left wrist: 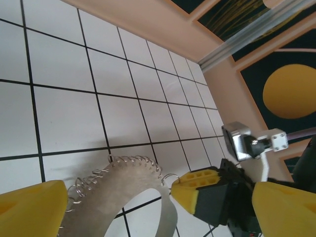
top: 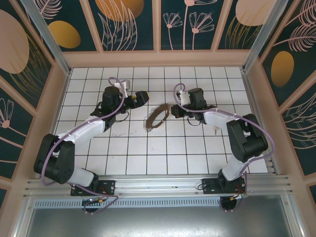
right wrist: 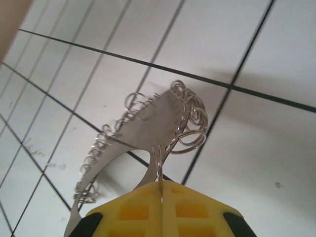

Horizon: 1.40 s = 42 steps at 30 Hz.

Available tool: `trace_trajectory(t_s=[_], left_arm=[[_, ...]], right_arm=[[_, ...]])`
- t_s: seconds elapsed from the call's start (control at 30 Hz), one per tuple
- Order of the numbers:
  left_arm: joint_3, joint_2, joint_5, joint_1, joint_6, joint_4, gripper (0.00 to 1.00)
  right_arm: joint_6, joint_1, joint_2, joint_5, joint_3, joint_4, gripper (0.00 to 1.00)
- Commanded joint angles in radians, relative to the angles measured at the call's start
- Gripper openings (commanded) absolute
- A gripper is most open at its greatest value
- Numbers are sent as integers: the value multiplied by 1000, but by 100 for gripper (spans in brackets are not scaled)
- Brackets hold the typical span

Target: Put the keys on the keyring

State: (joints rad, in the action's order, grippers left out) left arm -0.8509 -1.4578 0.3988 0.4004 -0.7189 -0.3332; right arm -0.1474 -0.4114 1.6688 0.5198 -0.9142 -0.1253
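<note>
The right gripper (right wrist: 161, 195) is clamped on the edge of the keyring (right wrist: 148, 126). Its yellow pads are pressed together, and a small wire ring rises out of the seam to the thin band near the middle of the right wrist view, held tilted. The left gripper (top: 141, 97) sits just left of centre in the top view. Its fingers (left wrist: 34, 207) are spread wide and hold nothing, close to the hoop's upper end. One key (top: 215, 129) lies on the tiled table (top: 148, 153) right of centre, beside the right forearm and well apart from the hoop, not yet picked up.

The step in hand looks like steadying the hoop so a key can be threaded. To do it well, the right grip should stay firm and keep the fringe of small wire rings facing the free gripper. The key is best pinched by its blade, leaving the hole clear to meet a ring — a slow, square approach, since the wire rings will likely swing.

No brand, label or writing can be read.
</note>
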Motion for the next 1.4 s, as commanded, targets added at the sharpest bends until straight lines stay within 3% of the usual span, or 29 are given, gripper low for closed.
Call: trace_trajectory(t_s=[0.0, 0.47, 0.8, 1.03, 1.37], left_arm=[[-29, -13, 72, 3, 38, -23, 90], [-69, -119, 330, 3, 88, -150, 59], [-151, -205, 380, 3, 207, -159, 56], [-187, -249, 483, 13, 214, -204, 55], [-206, -282, 528, 51, 269, -149, 50]], right_arm=[[71, 14, -74, 99, 19, -93, 0], [129, 20, -117, 177, 69, -264, 0], [137, 26, -110, 259, 47, -248, 0], [139, 28, -124, 293, 34, -232, 0], [139, 27, -152, 334, 12, -206, 0]])
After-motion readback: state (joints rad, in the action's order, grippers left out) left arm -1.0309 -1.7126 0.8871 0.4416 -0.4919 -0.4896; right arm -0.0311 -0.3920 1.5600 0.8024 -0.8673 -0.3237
